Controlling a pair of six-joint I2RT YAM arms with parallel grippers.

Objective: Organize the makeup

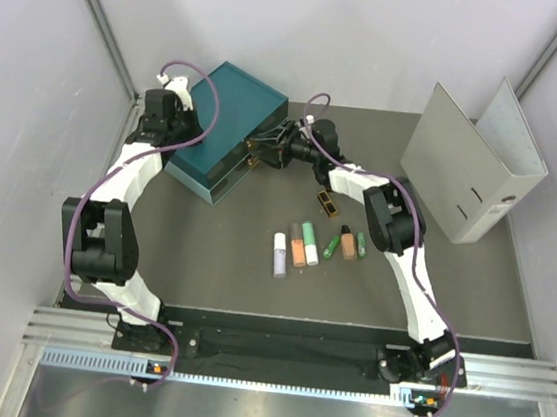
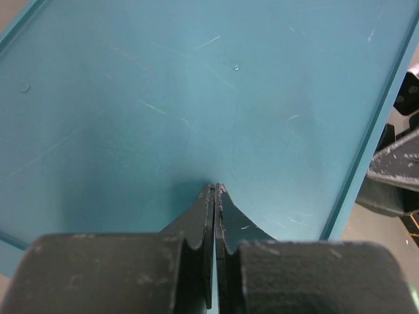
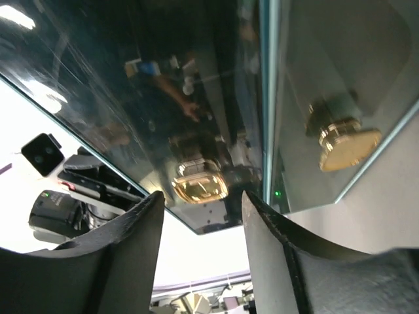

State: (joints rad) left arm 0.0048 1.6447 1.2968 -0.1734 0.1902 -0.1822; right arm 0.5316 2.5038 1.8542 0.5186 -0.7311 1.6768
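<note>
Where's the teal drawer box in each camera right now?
Top external: teal drawer box, upper left of centre.
Left wrist: its top fills nearly the whole picture.
Right wrist: its clear drawer fronts fill the upper picture.
Shared landmark: right gripper at the drawer fronts.

No writing can be read anywhere: the dark marks on the grey binder (image 1: 465,159) and the makeup tubes (image 1: 305,244) on the desk (image 1: 470,291) are too small.
</note>
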